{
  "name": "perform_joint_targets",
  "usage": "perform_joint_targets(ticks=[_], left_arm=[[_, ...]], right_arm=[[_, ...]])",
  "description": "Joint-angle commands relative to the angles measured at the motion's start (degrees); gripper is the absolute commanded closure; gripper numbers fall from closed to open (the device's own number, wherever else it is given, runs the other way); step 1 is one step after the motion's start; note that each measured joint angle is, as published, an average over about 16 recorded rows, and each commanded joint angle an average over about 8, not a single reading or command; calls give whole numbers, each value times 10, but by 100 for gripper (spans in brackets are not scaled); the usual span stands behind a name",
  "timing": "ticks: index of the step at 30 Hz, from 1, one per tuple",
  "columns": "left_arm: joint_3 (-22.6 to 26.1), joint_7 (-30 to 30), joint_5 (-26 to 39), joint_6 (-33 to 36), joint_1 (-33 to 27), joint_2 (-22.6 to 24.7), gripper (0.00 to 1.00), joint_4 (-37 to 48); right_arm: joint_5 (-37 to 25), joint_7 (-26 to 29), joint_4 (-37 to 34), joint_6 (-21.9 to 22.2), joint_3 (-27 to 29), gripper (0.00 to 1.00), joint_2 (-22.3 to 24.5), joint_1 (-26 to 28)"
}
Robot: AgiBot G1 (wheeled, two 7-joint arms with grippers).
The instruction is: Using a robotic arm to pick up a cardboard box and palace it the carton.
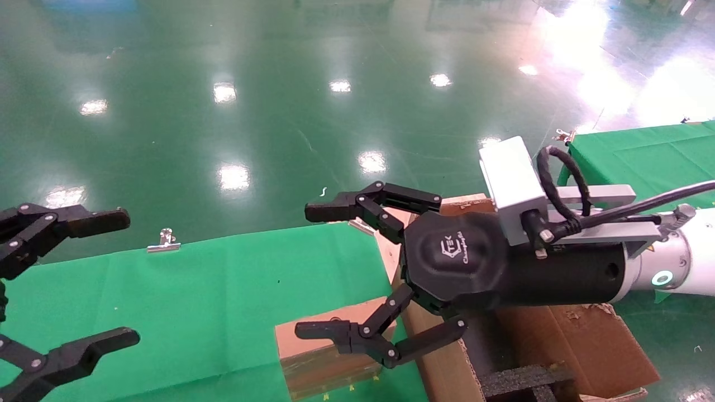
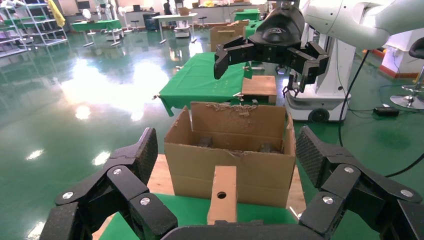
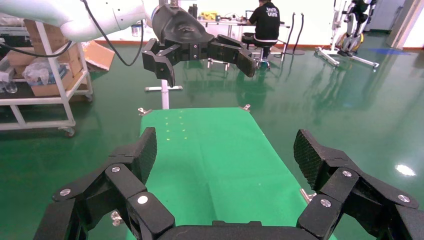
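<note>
The small flat brown cardboard box [image 1: 327, 352], with glossy clear tape on its near side, is lying on the green cloth-covered worktop [image 1: 195, 301], just beside the large brown corrugated carton [image 1: 586, 346]. In the left wrist view the same box [image 2: 222, 194] is seen end-on, with a small round hole in its face, in front of the carton [image 2: 232, 160]. The carton is standing open, with ragged flaps, and black foam inserts [image 1: 522, 382] are seen inside it.

The white jointed robotic arm [image 1: 692, 257], the right one, is being held out above the carton, with a green ring light near its wrist and a silver camera block [image 1: 511, 181] on top. Its black right end effector [image 1: 329, 273] is being kept wide open, gripping nothing; its fingers are spread above the box and the carton's edge, and no contact with the box is seen.

The left end effector [image 1: 111, 279] is being held at the left edge of the worktop, well apart from the box. Its fingers are also spread open and empty. A metal clip [image 1: 163, 241] is fixed on the far edge of the green cloth. The glossy green floor [image 1: 279, 111] is seen beyond.
</note>
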Motion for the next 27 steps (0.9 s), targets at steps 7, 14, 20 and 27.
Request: perform_joint_targets(ticks=[7, 14, 20, 27], left_arm=[[0, 0, 0, 0, 0, 0, 100, 0], [0, 0, 0, 0, 0, 0, 100, 0], [0, 0, 0, 0, 0, 0, 100, 0], [0, 0, 0, 0, 0, 0, 100, 0]], right_arm=[[0, 0, 0, 0, 0, 0, 0, 0], [-19, 9, -1, 2, -11, 0, -1, 3], [-99, 25, 1, 1, -51, 0, -12, 31], [-232, 35, -10, 12, -111, 0, -48, 73]])
